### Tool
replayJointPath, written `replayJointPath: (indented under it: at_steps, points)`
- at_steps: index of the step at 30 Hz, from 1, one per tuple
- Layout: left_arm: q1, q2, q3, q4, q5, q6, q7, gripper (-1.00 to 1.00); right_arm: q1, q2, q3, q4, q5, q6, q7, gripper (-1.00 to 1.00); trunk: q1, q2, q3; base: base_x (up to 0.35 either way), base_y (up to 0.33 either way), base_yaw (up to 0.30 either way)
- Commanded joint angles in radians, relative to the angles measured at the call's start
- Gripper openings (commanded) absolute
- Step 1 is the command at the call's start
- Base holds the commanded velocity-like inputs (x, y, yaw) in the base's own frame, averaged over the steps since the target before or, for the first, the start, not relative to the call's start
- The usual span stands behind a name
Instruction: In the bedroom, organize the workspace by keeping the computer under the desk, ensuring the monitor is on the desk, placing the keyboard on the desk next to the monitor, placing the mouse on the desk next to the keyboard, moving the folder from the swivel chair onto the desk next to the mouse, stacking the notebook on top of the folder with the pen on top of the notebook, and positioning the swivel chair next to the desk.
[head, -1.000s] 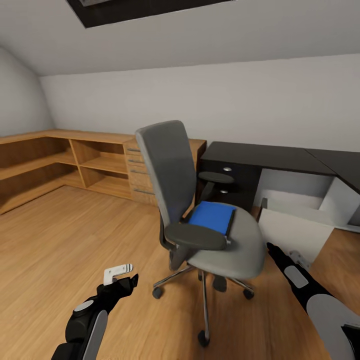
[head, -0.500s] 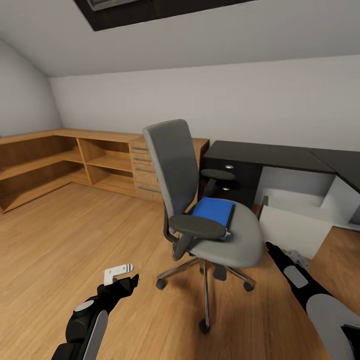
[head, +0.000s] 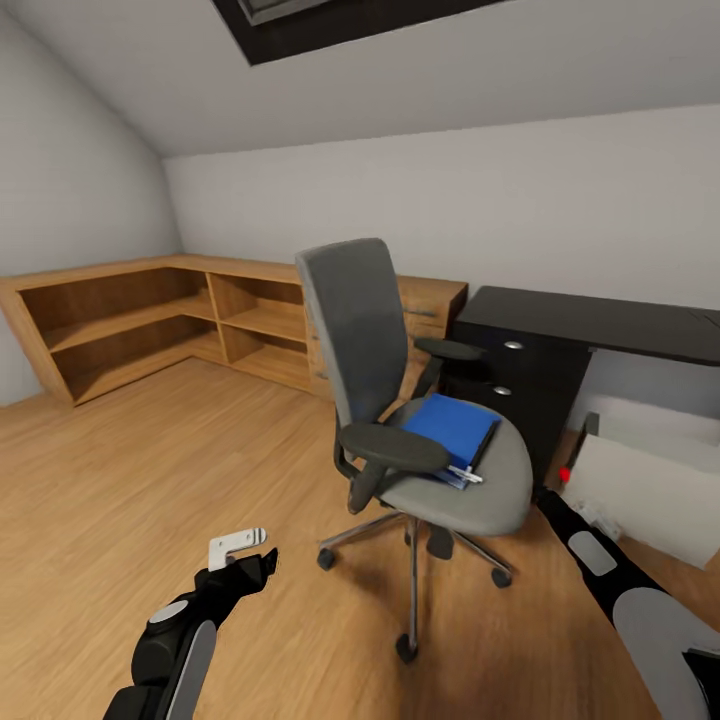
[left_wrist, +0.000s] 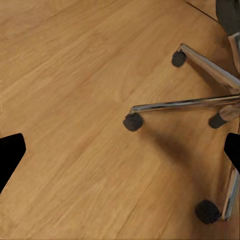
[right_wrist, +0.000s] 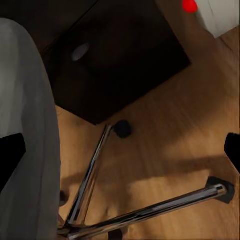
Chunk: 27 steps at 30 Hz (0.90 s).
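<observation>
The blue folder (head: 452, 426) lies on the swivel chair (head: 400, 390) beside the black desk (head: 600, 322) – not yet moved – and both grippers' jaws stand apart, holding nothing.

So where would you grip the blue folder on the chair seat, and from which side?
Probably the folder's front edge, the one nearest the seat's front rim. It lies flat on the swivel chair with a white pen at that corner. The tall back and near armrest block the other sides, so come from the open front with the right gripper, sliding one finger beneath.
</observation>
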Motion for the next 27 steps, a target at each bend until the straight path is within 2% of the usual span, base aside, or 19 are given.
replayJointPath:
  at_steps: [1, 10, 27]
  points:
    - [-0.001, -0.001, 0.0, -0.001, 0.011, 0.005, 0.007, 1.0, 0.0, 0.0, 0.008, 0.002, -0.015, -0.003, 0.008, 1.0, 0.0, 0.0, -0.001, 0.299, 0.0, 0.278]
    - [-0.001, -0.001, -0.003, 0.002, 0.011, 0.006, 0.007, 1.0, 0.0, 0.0, 0.008, 0.002, -0.015, -0.003, 0.008, 1.0, 0.0, 0.0, -0.001, 0.224, 0.0, 0.252]
    - [-0.001, -0.002, -0.006, 0.015, 0.011, 0.006, 0.007, 1.0, 0.0, 0.0, 0.008, 0.002, -0.015, -0.003, 0.027, 1.0, 0.0, 0.0, -0.001, 0.021, 0.0, 0.015]
